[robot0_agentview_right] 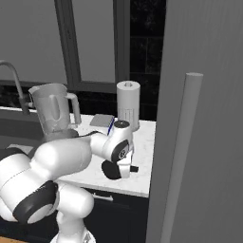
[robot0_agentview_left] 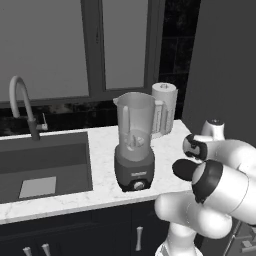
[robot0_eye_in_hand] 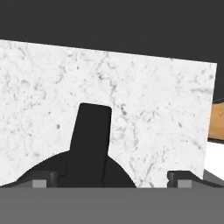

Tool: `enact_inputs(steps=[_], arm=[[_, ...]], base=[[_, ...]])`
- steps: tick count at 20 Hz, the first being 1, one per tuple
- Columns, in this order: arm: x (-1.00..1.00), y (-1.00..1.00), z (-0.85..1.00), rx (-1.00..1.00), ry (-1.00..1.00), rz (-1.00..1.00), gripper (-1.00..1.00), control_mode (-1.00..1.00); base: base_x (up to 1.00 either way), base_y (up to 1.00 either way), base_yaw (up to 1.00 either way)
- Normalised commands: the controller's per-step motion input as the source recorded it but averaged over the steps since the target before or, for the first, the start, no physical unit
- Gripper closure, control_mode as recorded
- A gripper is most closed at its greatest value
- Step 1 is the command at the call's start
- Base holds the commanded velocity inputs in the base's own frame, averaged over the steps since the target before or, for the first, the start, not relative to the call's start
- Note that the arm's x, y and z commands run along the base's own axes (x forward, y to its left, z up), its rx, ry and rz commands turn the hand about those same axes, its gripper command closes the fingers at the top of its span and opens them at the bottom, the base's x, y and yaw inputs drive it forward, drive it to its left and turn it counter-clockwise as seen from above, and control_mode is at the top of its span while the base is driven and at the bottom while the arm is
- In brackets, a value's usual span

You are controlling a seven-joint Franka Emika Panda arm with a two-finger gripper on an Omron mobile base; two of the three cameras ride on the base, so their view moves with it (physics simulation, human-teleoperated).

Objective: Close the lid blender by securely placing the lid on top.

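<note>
1. Marble counter (robot0_agentview_left: 102,187) runs below dark windows, with a sink (robot0_agentview_left: 45,167) and its faucet (robot0_agentview_left: 22,107) to our left and a tall grey panel (robot0_agentview_right: 204,118) closing off the right end.
2. Our white arm bends low over the counter's right end, beside the blender.
3. We see the blender (robot0_agentview_left: 134,142) standing upright near the counter's front edge, its clear jar open at the top; a paper-towel roll (robot0_agentview_left: 164,107) stands just behind it.
4. We see the lid (robot0_eye_in_hand: 89,168) lying flat on the marble directly under the hand, its tab pointing right, toward the tall grey panel.
5. Our gripper (robot0_eye_in_hand: 111,178) hangs over the lid with its tips spread wide, one on either side, holding nothing.
6. We judge the pick-up is in hand: next we should lower, pinch the lid, then carry it to the jar's mouth.
</note>
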Motion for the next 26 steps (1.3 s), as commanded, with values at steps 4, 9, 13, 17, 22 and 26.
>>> enact_inputs(steps=[4, 9, 13, 17, 22, 26], arm=[[0.14, -0.08, -0.21, 0.00, 0.00, 0.00, -1.00, -1.00], [0.14, -0.10, -0.19, 0.00, 0.00, 0.00, -1.00, -1.00], [0.13, -0.08, -0.17, 0.00, 0.00, 0.00, -1.00, -1.00], [0.14, -0.01, -0.16, 0.00, 0.00, 0.00, -1.00, -1.00], [0.10, 0.00, -0.18, 0.00, 0.00, 0.00, -1.00, -1.00], [0.00, 0.00, -0.23, 0.00, 0.00, 0.00, -1.00, -1.00]], base=[[0.00, 0.00, 0.00], [0.00, 0.00, 0.00], [0.00, 0.00, 0.00], [0.00, 0.00, 0.00], [0.00, 0.00, 0.00], [0.00, 0.00, 0.00]])
